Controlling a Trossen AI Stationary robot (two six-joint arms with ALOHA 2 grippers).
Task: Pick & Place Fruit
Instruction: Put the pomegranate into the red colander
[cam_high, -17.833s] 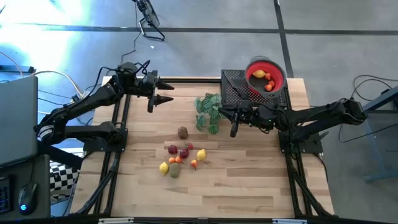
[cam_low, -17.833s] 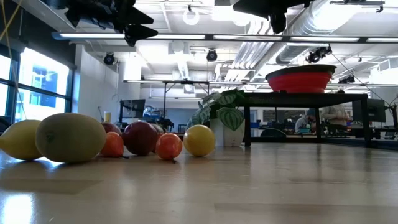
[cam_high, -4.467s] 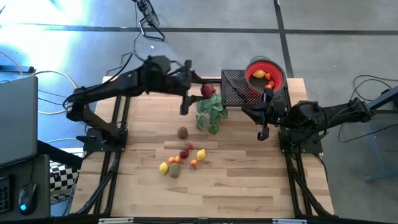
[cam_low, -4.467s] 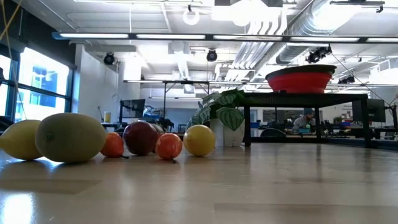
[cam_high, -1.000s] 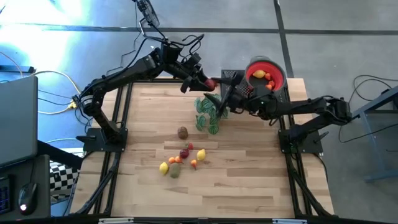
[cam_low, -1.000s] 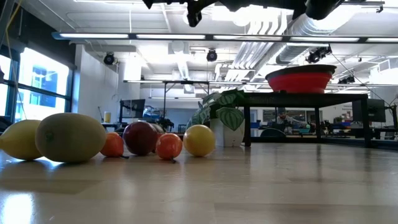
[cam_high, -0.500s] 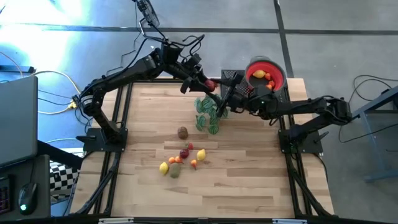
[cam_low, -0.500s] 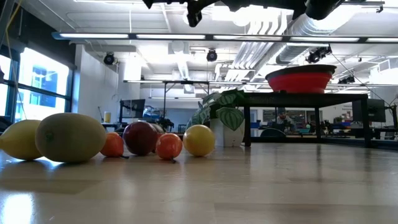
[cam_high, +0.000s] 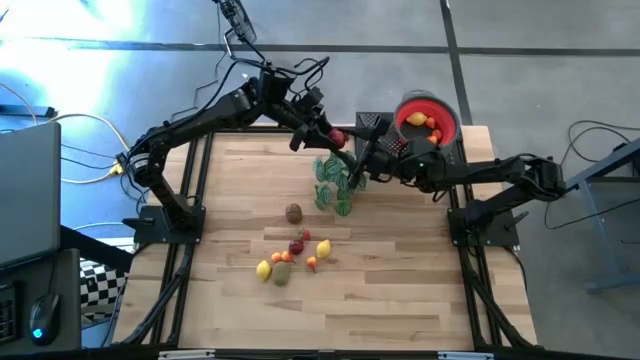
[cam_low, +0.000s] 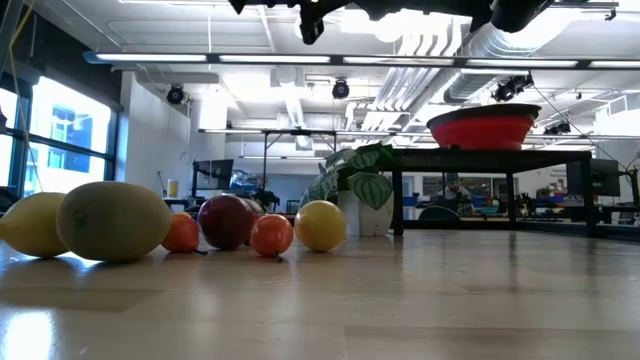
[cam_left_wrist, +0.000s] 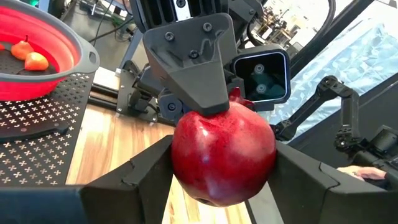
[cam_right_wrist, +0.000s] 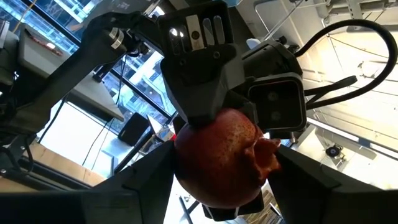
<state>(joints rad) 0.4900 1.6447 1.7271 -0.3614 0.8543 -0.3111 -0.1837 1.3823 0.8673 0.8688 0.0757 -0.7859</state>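
A dark red pomegranate (cam_high: 338, 136) hangs in the air above the far part of the table, over the green plant sprig (cam_high: 336, 180). Both grippers meet on it. My left gripper (cam_high: 332, 133) reaches in from the left and is shut on it (cam_left_wrist: 224, 155). My right gripper (cam_high: 349, 148) reaches in from the right and is also shut on it (cam_right_wrist: 217, 162). Several small fruits (cam_high: 293, 252) lie on the table's middle, also in the low view (cam_low: 225, 222). The red bowl (cam_high: 405, 104) sits on a black stand and holds a few fruits. My left gripper pinches the pomegranate between its two fingers (cam_left_wrist: 146, 177), one on each opposite side (cam_left_wrist: 179, 158). The fingers come about level from the table's left. The fruit is lifted clear. My right gripper pinches the same pomegranate by two opposite sides (cam_right_wrist: 181, 165) between its fingers (cam_right_wrist: 146, 177). It comes from the table's right, slanting a little upward. The fruit's crown (cam_right_wrist: 267, 152) sticks out to one side.
The black mesh stand (cam_high: 378, 132) with the bowl is at the far right, close to both grippers. A brown fruit (cam_high: 293, 212) lies alone on the table near the sprig. The nearest part of the wooden table (cam_high: 400, 300) is bare.
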